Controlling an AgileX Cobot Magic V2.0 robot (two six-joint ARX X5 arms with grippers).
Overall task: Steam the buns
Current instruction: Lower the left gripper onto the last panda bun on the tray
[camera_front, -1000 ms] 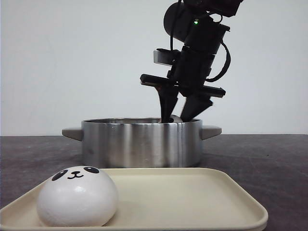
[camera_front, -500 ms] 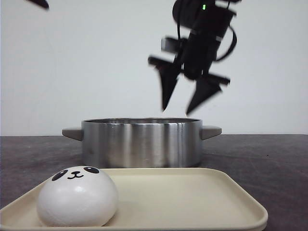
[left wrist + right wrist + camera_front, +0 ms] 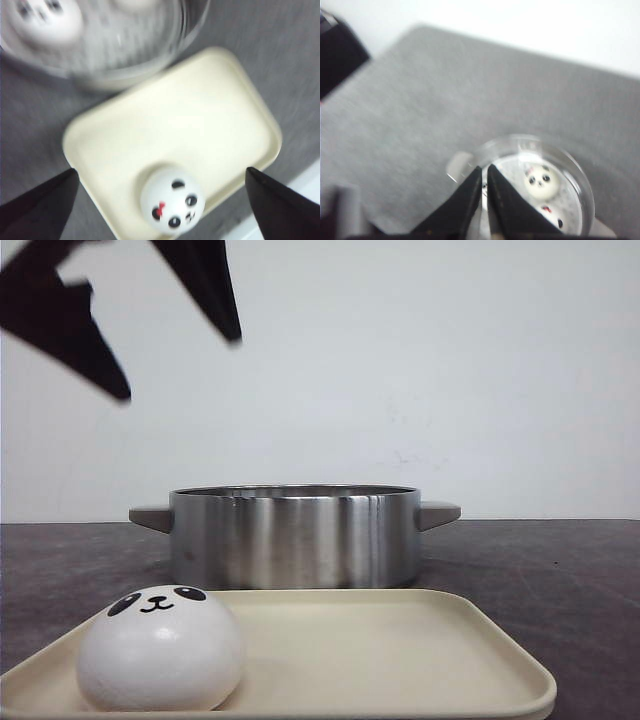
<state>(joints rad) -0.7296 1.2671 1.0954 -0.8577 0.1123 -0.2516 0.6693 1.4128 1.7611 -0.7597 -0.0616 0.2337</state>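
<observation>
Left claw (image 3: 160, 200) spread above bun (image 3: 172, 200).

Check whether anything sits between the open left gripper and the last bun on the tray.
Nothing visible does. The left gripper hangs open above the panda bun, which sits alone on the cream tray, apart from the steel pot.

Bright, even light in the front view, sharp on the round brushed-steel pot (image 3: 294, 536), its wall streaked with vertical glare. Soft shadow under the white panda-faced bun (image 3: 160, 648). Overhead, the black left pincer (image 3: 176, 364) smears with motion. Both wrist views are blurred; the pot beyond the pincer melts away.
</observation>
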